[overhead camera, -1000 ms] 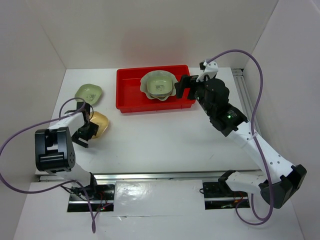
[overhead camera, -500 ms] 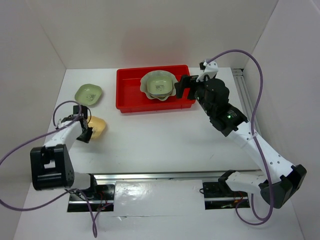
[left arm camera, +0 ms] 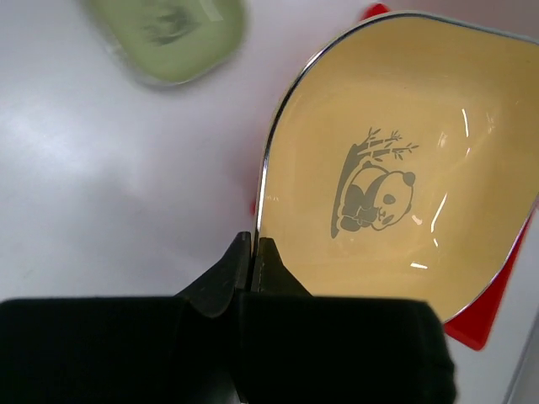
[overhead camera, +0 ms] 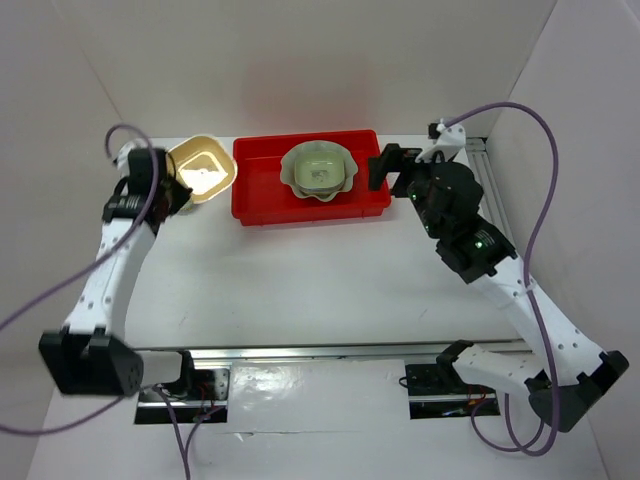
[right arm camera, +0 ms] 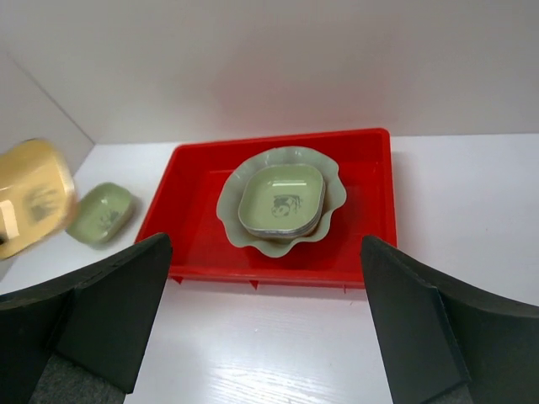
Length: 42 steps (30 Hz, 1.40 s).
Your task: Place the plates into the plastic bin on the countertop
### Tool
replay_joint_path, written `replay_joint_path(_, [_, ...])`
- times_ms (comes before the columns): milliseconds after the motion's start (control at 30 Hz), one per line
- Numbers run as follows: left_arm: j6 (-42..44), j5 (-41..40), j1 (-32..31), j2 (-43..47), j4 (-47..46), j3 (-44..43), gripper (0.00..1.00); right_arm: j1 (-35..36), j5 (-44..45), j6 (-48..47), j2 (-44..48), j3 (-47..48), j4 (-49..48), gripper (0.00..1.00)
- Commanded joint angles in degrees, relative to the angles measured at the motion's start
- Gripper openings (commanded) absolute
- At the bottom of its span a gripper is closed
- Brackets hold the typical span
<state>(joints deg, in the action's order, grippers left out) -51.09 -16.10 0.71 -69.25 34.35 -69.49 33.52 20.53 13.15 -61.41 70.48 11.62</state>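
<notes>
My left gripper is shut on the rim of the yellow plate, which has a panda print. It holds the plate in the air just left of the red plastic bin; from above the yellow plate hangs by the bin's left end. Inside the bin lies the large pale-green scalloped plate with a smaller green plate nested in it. A second small green plate rests on the countertop left of the bin. My right gripper is open at the bin's right end, with nothing between its fingers.
White walls close in the countertop on the left, back and right. A metal rail runs along the right side. Purple cables loop above both arms.
The left gripper closed on the yellow plate, then lifted it off the countertop and carried it back toward the bin's left end. The right arm drew back slightly to the right.
</notes>
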Motion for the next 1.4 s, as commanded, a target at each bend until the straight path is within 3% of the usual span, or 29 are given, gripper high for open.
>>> replay_joint_path(0, [11.6,13.4,-2.9,-12.5,-12.4,-10.5,0.00,-0.4,3.6,1.3,4.5,0.8,-0.4,1.00])
replay_joint_path(133, [14.9,21.0,-7.5,-29.2,-13.3,-27.7,0.00,-0.9,4.8,1.3,5.2,2.2,1.7,1.00])
replay_joint_path(267, [16.5,21.0,-11.3,-47.5,-7.1,-50.8,0.00,-0.9,6.7,0.0,5.2,4.2,4.1,1.00])
replay_joint_path(433, [15.6,22.3,-14.0,-61.7,-1.5,-67.2,0.00,-1.4,7.3,-0.1,5.2,2.9,3.6,1.00])
replay_joint_path(800, [16.3,22.7,-17.1,-64.4,-6.6,-60.5,0.02,-1.4,7.9,-0.6,4.6,2.4,3.1,1.00])
replay_joint_path(933, [16.3,22.2,-17.1,-65.0,-5.9,-61.0,0.13,-1.4,7.9,-0.6,4.1,2.4,3.1,1.00])
replay_joint_path(1033, [16.3,23.5,-17.1,-65.7,-6.4,-61.6,0.41,-1.4,7.9,-0.6,4.1,1.8,2.5,1.00])
replay_joint_path(1167, [15.8,25.1,-17.1,-64.8,-6.9,-61.6,0.60,-1.4,7.9,-0.6,4.1,1.2,2.5,1.00])
replay_joint_path(1367, [14.9,20.0,-15.4,-56.5,-6.9,-58.0,0.66,-1.4,7.4,-1.1,4.1,1.2,2.5,1.00])
